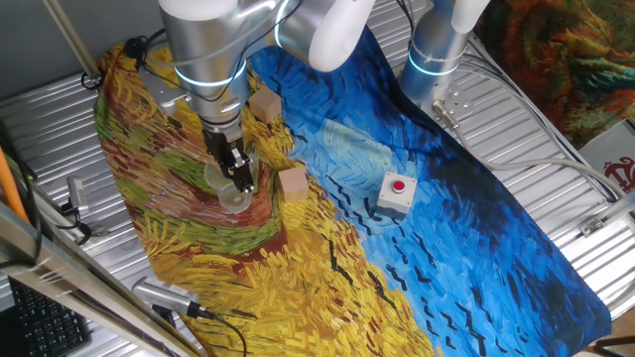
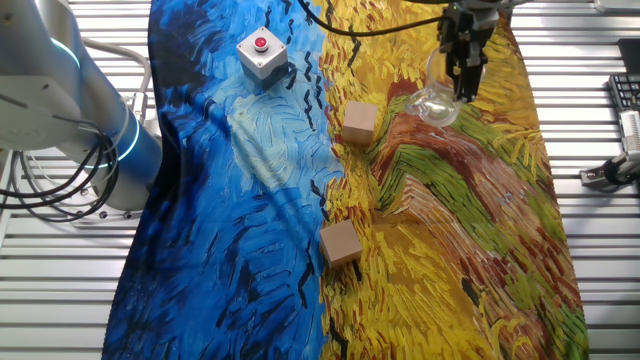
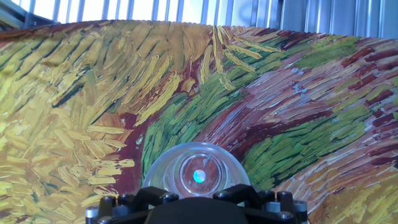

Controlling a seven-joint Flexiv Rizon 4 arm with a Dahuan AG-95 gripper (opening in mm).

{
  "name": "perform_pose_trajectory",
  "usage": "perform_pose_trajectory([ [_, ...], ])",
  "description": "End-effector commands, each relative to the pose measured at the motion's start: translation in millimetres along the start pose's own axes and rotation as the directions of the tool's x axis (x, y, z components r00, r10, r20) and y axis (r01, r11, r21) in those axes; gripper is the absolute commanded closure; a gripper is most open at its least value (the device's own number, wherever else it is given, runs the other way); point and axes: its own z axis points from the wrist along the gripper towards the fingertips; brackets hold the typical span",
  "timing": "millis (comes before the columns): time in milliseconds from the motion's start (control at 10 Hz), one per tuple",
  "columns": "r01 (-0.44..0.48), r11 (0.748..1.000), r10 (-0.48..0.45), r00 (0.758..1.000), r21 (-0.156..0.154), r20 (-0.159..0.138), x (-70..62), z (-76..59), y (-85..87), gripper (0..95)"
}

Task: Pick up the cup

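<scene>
- One fixed view: the gripper [image 1: 238, 177] is seen pointing down at the cup [image 1: 230, 188], which is at the yellow-and-green part of the painted cloth [image 1: 327, 288]. The fingers are seen near the cup's rim, but whether they are pressed on the wall cannot be told.
- A wooden cube [image 1: 294, 183] is seen just beside the cup, toward the blue part of the cloth, and a second cube [image 1: 265, 105] is found farther back, near the arm. A white box with a red button [image 1: 396, 192] is set on the blue part, well apart from the cup.
- The other fixed view: the gripper [image 2: 466, 78] is seen over the cup [image 2: 433, 103], with its tips near the rim. The cup looks tilted here. One cube [image 2: 359, 123] is near the cup; the other [image 2: 341, 243] is well apart, nearer the camera. The button box [image 2: 260, 52] is seen on the blue side.
- Hand view: the cup [image 3: 198, 173] is seen from above, just ahead of the gripper's black body, with its round rim and base showing. The fingertips are not shown, so their grip cannot be told.
</scene>
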Motion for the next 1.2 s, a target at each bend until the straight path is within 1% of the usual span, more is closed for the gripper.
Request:
perform_pose_trajectory([
  [100, 0.000, 1.000, 0.000, 1.000, -0.001, 0.000, 1.0, -2.5, 1.3, 95.0],
  [1200, -0.002, 1.000, 0.002, 1.000, -0.003, -0.001, 1.5, -3.8, 1.7, 95.0],
])
